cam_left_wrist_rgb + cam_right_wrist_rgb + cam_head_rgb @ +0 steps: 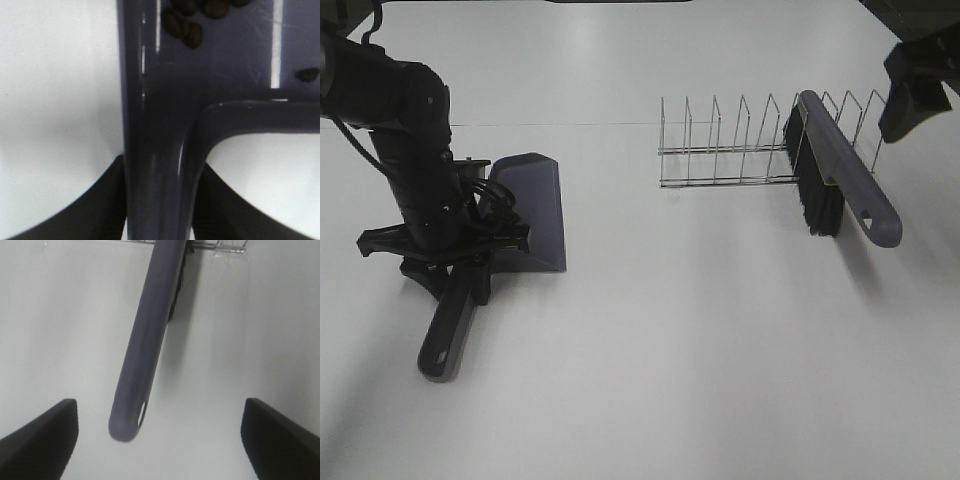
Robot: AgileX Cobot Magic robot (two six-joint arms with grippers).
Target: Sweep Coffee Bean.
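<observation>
Left wrist view: left gripper [159,200] clamps the dustpan [532,210] handle, beans [186,29] lying in the pan. A tilt could spill them. Right gripper [160,440] hangs spread wide above the brush [840,175] resting in the rack [720,150].

Beans [189,30] in dustpan [532,210] — left; brush [840,170] on rack [740,145] — right.

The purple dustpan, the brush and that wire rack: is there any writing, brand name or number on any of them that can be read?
None: no word, label, number or sign can be read in any view.
Purple plastic dustpan: plain, only dark coffee beans lying in it.
Purple-handled brush with black bristles: plain, just a hanging hole at the handle's end.
Silver wire rack: bare wire.
White table: unmarked.
</observation>
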